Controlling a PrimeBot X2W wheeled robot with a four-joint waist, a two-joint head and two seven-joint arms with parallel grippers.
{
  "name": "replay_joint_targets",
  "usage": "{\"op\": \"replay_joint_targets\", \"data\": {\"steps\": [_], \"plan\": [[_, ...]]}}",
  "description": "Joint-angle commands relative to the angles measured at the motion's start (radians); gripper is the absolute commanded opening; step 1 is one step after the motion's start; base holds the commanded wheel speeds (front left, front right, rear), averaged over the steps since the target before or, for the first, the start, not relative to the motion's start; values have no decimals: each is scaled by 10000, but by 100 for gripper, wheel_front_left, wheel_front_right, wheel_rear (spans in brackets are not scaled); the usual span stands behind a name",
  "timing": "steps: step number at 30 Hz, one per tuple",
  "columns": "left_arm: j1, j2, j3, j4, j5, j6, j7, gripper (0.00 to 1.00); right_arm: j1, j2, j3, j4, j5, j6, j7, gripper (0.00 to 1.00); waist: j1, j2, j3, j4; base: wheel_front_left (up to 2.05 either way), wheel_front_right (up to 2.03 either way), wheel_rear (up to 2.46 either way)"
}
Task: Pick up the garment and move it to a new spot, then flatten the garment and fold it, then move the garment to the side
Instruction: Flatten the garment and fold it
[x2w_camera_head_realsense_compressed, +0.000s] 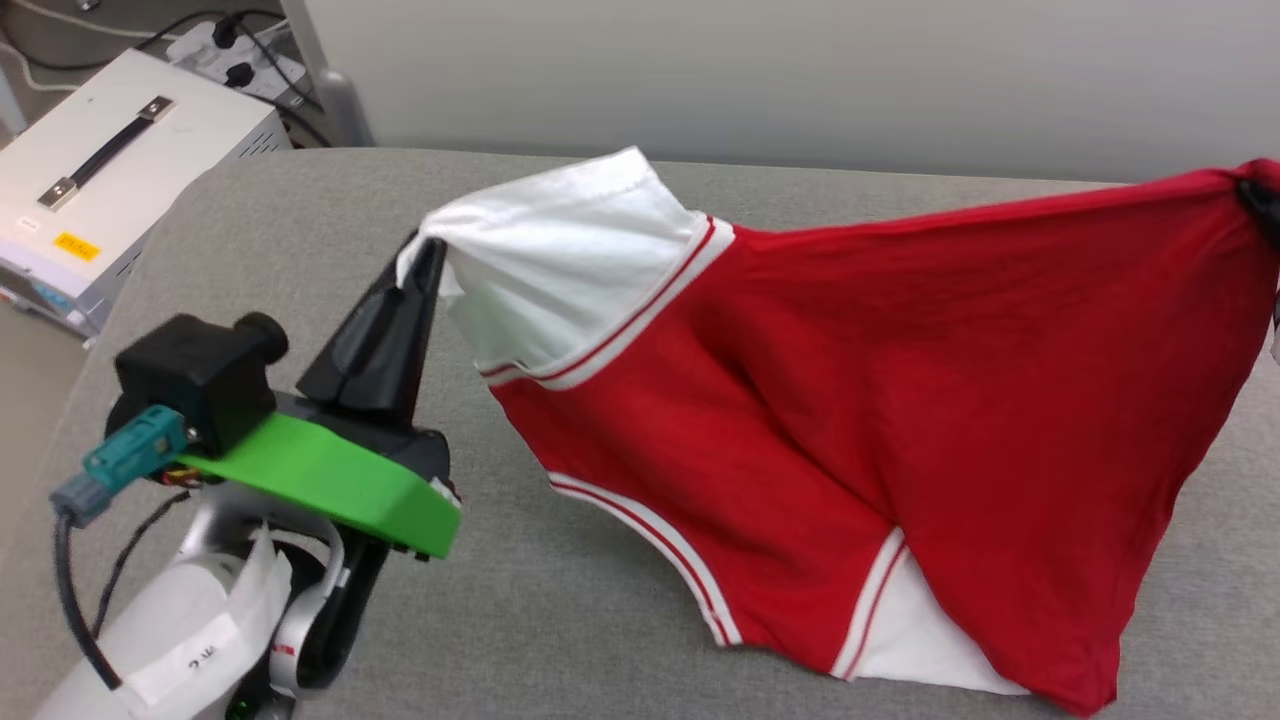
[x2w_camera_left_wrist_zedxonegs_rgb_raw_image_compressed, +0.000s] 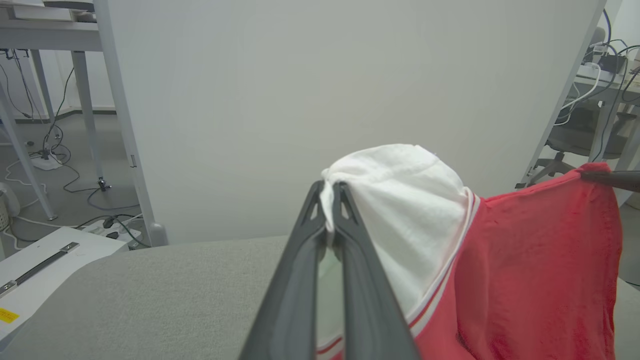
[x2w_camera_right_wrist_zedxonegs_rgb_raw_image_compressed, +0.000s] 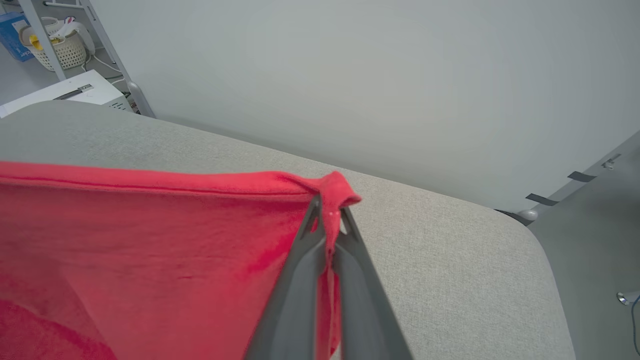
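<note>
The garment (x2w_camera_head_realsense_compressed: 850, 400), a red jersey with white sleeves and red-and-white striped trim, hangs stretched between both grippers above the grey table (x2w_camera_head_realsense_compressed: 560, 620); its lower part rests on the surface. My left gripper (x2w_camera_head_realsense_compressed: 425, 255) is shut on the edge of a white sleeve (x2w_camera_left_wrist_zedxonegs_rgb_raw_image_compressed: 400, 210), its dark fingers (x2w_camera_left_wrist_zedxonegs_rgb_raw_image_compressed: 345, 280) pinching the cloth. My right gripper (x2w_camera_right_wrist_zedxonegs_rgb_raw_image_compressed: 327, 215) is shut on a bunched red corner (x2w_camera_right_wrist_zedxonegs_rgb_raw_image_compressed: 340, 192) of the garment, seen at the far right edge of the head view (x2w_camera_head_realsense_compressed: 1262, 205). The printed front is hidden.
A white equipment box (x2w_camera_head_realsense_compressed: 110, 170) with a black handle stands off the table's far left corner, with cables and a power strip (x2w_camera_head_realsense_compressed: 235, 50) behind it. A pale wall panel (x2w_camera_head_realsense_compressed: 760, 70) runs behind the table. The table's rounded right corner (x2w_camera_right_wrist_zedxonegs_rgb_raw_image_compressed: 525, 235) drops to the floor.
</note>
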Motion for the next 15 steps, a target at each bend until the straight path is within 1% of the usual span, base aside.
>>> {"op": "replay_joint_targets", "data": {"steps": [1, 6, 10, 15], "plan": [[-338, 108, 187, -55, 71, 62, -109, 0, -97, -2, -80, -270, 69, -6, -26, 0, 0, 106, -395, -541, 0, 0, 0], [-1047, 236, 831, -239, 227, 184, -397, 0, -391, 208, -306, -1222, 92, -6, -72, 0, 0, 106, -357, -938, 0, 0, 0], [-1510, 227, 1309, -318, 204, 276, -654, 0, -635, 369, -497, -1821, 68, -6, -36, 0, 0, 106, -266, -1209, 0, 0, 0], [-2165, 437, 1777, -223, 327, 200, -911, 0, -1057, 567, -749, -2398, -37, -6, 22, 0, 0, 106, -27, -1512, 0, 0, 0]]}}
